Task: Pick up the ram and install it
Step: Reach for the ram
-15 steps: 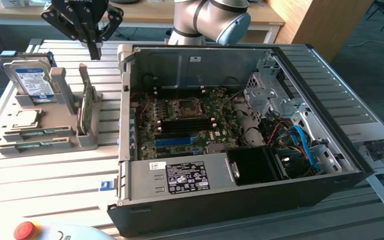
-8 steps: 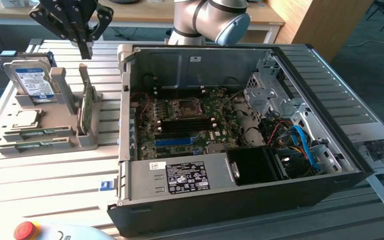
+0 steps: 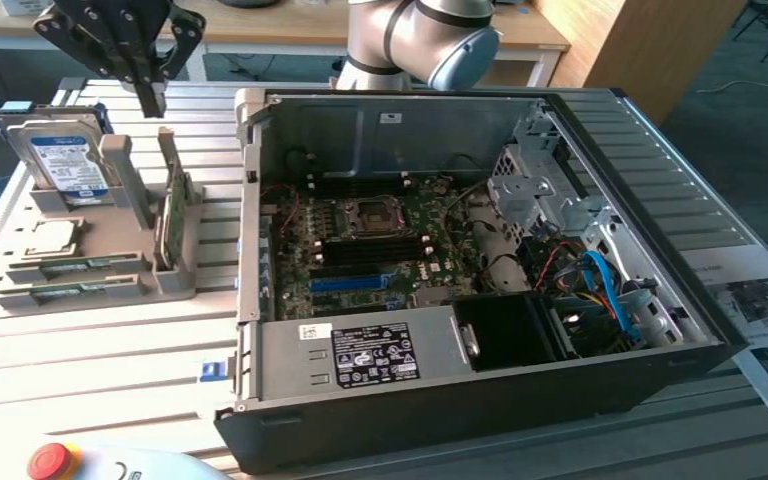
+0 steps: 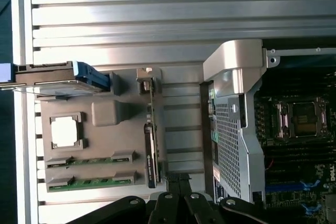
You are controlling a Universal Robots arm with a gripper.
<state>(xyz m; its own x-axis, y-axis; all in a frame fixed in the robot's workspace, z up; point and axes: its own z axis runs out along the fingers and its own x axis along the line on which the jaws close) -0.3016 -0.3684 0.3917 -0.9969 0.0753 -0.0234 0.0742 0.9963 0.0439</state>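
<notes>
Two ram sticks (image 3: 84, 265) lie in gray holder (image 3: 171, 282).

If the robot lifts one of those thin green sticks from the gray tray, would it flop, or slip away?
Probably stiff: the ram stick is a straight circuit board, showing no sag in its gray holder. Likely light, being so thin and narrow. Its slim edges offer little to grip, so it might slip or twist.

Two green ram sticks (image 3: 87, 265), side by side in grey holder (image 3: 171, 280).
</notes>
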